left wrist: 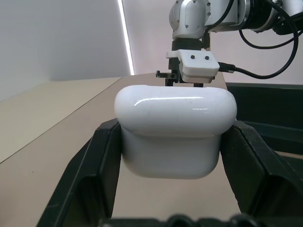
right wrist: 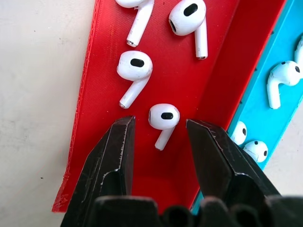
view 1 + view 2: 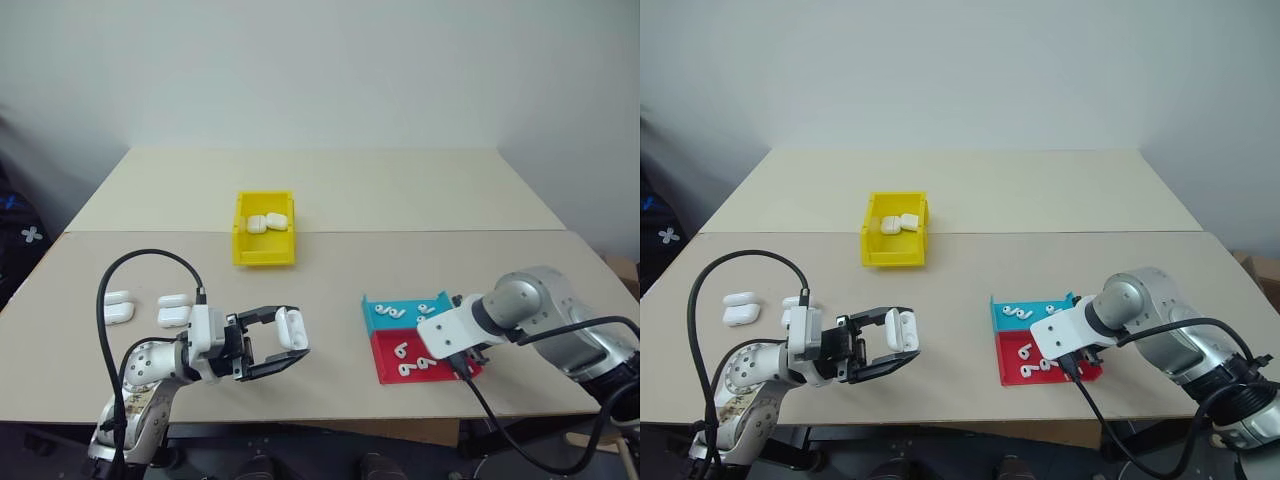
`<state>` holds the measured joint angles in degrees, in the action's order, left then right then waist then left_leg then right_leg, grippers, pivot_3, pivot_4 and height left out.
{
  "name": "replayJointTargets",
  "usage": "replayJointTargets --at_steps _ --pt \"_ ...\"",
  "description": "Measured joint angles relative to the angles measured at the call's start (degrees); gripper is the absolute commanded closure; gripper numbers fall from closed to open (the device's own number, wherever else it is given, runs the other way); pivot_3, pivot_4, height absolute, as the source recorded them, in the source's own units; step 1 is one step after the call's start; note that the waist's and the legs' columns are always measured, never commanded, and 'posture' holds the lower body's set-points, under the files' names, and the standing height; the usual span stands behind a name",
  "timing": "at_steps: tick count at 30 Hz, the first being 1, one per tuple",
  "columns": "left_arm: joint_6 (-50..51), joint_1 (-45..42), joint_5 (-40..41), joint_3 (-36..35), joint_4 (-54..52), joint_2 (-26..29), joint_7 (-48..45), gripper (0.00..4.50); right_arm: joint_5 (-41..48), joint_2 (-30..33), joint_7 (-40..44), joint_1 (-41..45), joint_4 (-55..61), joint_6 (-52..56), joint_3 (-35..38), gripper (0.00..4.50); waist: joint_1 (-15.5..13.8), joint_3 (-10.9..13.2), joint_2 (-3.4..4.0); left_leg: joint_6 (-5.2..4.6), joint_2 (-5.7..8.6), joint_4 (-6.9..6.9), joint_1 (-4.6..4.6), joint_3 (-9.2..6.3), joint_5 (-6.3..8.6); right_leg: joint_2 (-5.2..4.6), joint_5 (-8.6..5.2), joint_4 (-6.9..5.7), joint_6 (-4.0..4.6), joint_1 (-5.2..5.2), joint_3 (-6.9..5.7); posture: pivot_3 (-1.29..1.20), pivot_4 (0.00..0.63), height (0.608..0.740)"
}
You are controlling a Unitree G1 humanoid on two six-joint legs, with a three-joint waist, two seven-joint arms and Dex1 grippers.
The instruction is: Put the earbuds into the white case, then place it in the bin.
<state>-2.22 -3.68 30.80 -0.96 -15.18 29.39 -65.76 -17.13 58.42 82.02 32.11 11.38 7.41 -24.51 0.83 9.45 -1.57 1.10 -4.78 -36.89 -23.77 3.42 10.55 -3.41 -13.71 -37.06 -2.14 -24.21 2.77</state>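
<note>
Yellow bin (image 3: 246, 250) sitting at twelve o'clock holding two cases, left gripper (image 3: 285, 345) clenching a white case (image 1: 175, 135) between both fingers, right gripper (image 2: 158, 142) hanging half-open over the red tray (image 2: 189, 90), apparently straddling one earbud (image 2: 163, 118) without touching.
</note>
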Motion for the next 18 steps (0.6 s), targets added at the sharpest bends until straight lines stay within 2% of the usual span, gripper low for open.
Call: replayJointTargets --at_steps 18 --pt "1.0 0.3 -0.9 0.5 0.0 0.5 1.0 1.7 -1.6 -0.7 0.3 -0.2 -0.3 -1.2 0.0 2.35 0.0 0.0 0.0 0.0 0.0 0.0 0.0 0.0 0.0 0.0 -0.01 0.0 0.01 0.0 0.0 0.0 0.15 0.74"
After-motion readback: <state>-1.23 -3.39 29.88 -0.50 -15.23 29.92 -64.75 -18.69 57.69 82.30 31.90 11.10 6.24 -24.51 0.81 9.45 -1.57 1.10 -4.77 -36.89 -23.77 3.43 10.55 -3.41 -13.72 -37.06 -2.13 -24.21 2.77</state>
